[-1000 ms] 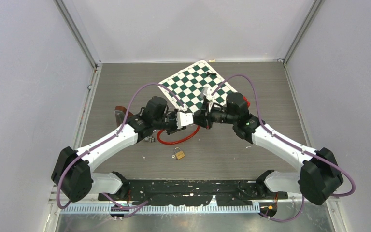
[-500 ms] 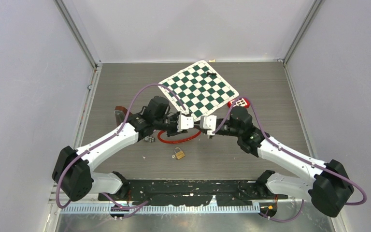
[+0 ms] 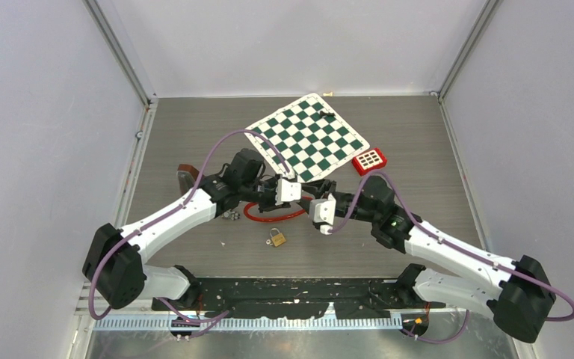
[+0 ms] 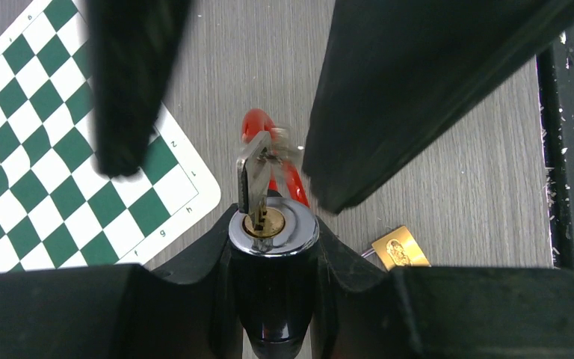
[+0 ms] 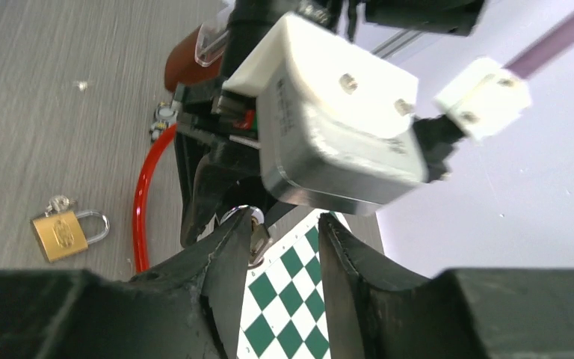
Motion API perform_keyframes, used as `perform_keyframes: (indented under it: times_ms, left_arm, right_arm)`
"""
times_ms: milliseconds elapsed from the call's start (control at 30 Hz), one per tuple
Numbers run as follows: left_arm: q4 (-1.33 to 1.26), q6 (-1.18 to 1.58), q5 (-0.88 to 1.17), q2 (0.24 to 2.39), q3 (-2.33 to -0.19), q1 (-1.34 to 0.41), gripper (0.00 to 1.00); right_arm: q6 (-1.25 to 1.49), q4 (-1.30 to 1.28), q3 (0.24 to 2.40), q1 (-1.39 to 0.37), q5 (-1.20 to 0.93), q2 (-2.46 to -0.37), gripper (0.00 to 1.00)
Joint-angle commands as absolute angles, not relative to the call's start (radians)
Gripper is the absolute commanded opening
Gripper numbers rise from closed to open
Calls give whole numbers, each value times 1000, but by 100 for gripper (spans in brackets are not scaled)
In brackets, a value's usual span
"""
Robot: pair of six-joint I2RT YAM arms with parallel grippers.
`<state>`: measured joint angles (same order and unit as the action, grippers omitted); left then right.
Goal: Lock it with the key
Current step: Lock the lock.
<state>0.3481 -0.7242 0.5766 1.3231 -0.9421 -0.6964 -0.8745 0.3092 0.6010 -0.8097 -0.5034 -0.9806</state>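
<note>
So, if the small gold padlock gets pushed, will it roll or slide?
Probably slide: the padlock lies flat on its boxy side. It looks like metal, so it is likely stiff and heavy for its size.

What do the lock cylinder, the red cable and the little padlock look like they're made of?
Lock cylinder: shiny chromed metal face with mirror glints, brassy keyway, black body. Cable: glossy red coating, probably plastic over wire. Padlock: yellow brass-looking body, silvery steel-like shackle.

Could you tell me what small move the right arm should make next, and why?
Probably close the right gripper on the key: its jaws stand open around the key, which sits in the lock cylinder that the left gripper clamps.
</note>
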Motion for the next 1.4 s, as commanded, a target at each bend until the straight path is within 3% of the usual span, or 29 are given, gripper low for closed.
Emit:
perform_keyframes:
  times_ms: [0, 100, 367, 500, 800, 1100, 1300, 1367]
  left_arm:
    - [409, -718, 546, 1350, -926, -691, 0]
    - [399, -720, 542, 1348, -921, -690, 0]
    - [391, -733, 534, 1342, -912, -689, 0]
    - [391, -733, 535, 1338, -905, -689, 0]
    - [392, -734, 538, 1331, -905, -689, 0]
    - [397, -735, 541, 1322, -900, -689, 0]
    - [396, -736, 545, 1317, -896, -689, 0]
    - [394, -739, 544, 1314, -892, -690, 0]
  right_arm:
    - [-735, 369, 555, -784, -470, -857, 51]
    - [-663, 294, 538, -771, -387, -778, 54]
    - [-146, 177, 600, -739, -121, -755, 53]
    - [-39, 183, 654, -735, -208, -833, 48]
    - [-273, 211, 706, -734, -584, -1013, 50]
    - [-493, 269, 693, -735, -662, -1061, 50]
    - [-643, 179, 736, -735, -666, -1106, 28]
    - [-684, 147, 749, -735, -657, -1118, 26]
